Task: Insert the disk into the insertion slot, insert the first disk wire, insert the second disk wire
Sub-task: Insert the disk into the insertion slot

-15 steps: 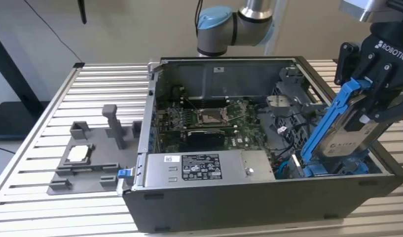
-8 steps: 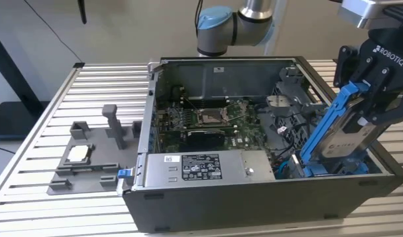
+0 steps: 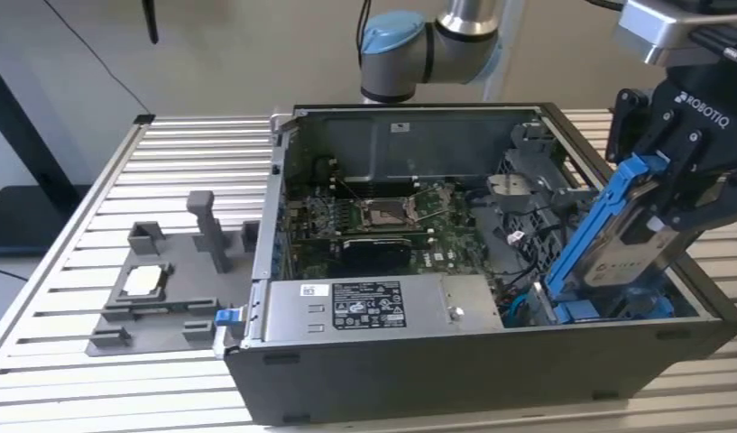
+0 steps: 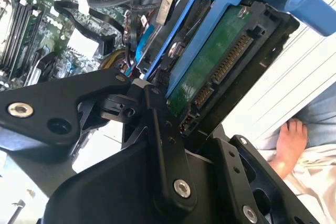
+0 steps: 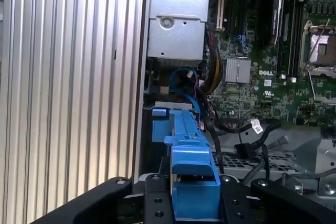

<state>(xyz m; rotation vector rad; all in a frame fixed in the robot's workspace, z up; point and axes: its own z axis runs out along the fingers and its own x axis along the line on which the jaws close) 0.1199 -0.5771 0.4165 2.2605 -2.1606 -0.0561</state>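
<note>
Blue-framed disk [image 3: 617,245] in pincer [image 3: 678,204], over insertion slot [image 3: 592,312]

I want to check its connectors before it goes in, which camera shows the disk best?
The second wrist view: the disk faces the camera, green board and connectors plain. The exterior view shows it tilted into the case, in its blue carrier. The first wrist view gives the carrier edge-on.
</note>
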